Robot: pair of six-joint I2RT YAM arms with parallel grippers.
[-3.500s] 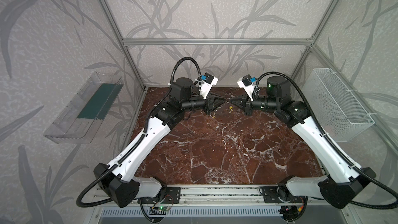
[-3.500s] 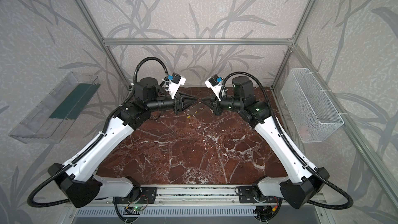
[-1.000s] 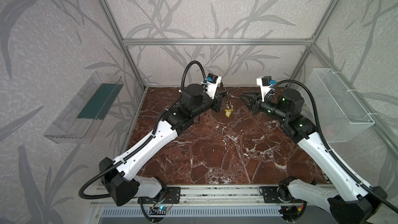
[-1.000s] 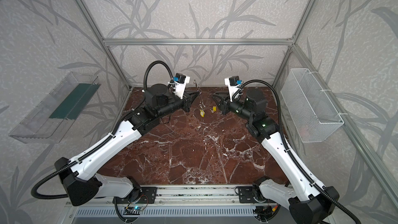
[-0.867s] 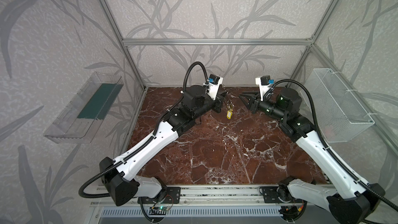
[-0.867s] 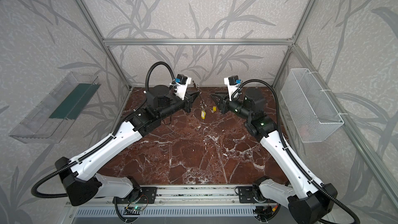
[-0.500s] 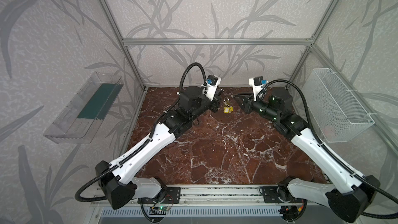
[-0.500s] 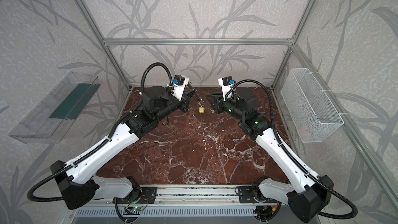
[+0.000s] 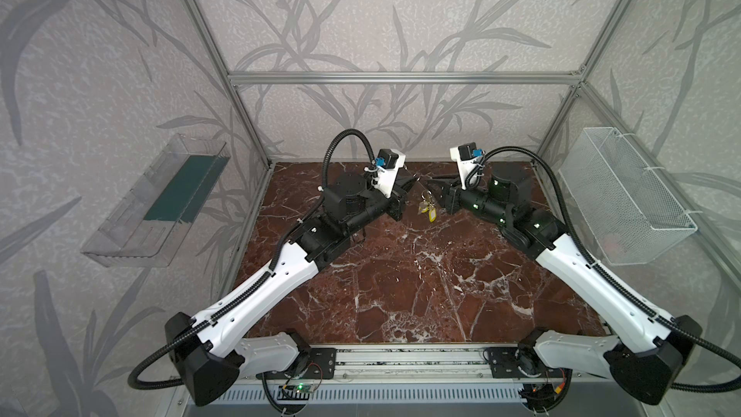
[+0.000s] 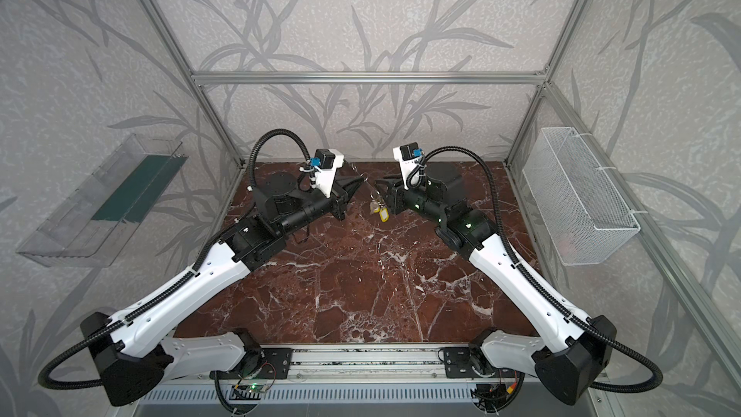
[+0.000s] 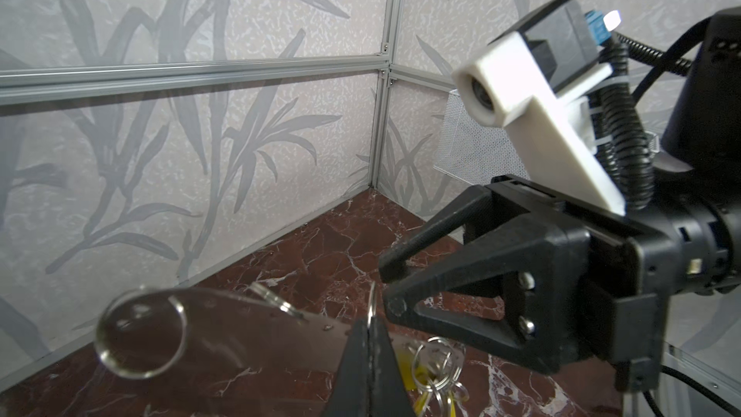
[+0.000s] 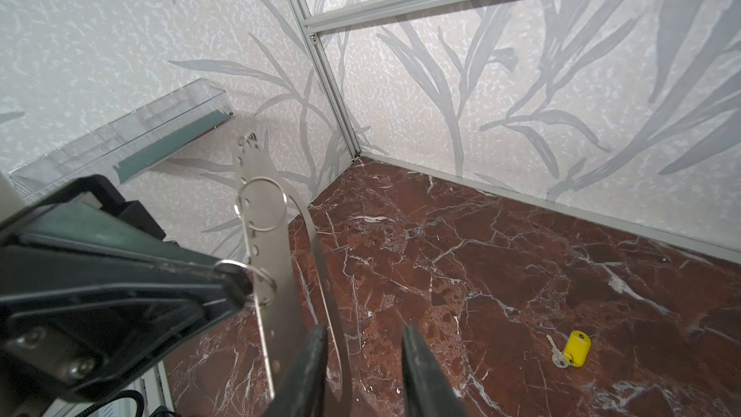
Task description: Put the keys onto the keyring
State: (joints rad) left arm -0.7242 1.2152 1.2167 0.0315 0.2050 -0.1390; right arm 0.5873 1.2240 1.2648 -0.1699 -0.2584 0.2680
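Left tool (image 11: 369,338): closed. Its tips pinch the keyring (image 11: 248,334) at the straight edge and hold it in the air, clear of the desk (image 9: 401,282).
Right tool (image 12: 363,351): jaws stand apart and clamp nothing. The keyring's curved rim runs between the fingers, just beside one of them.
Tools together: in both top views the left tool (image 9: 411,185) and right tool (image 9: 431,185) point at each other, tips close, above the far middle of the desk.
Keyring position: it is raised and tilted, reaching away from the left tool. In the right wrist view its holed straight band (image 12: 280,306) and curved rim frame the long slot.
Split ring (image 12: 285,199): it is threaded through a hole in the straight band. A smaller ring sits where the left tool's tip meets the plate.
Hanging keys (image 9: 428,208): a small bunch of yellow tags and metal rings dangles below the keyring, between the two tools. It also shows in the left wrist view (image 11: 435,371).
Loose key (image 12: 575,349): a yellow tag with a small metal key lies flat on the desk, well apart from the keyring.
Clear shelf (image 9: 160,202): on the left wall.
Wire basket (image 9: 625,198): on the right wall.
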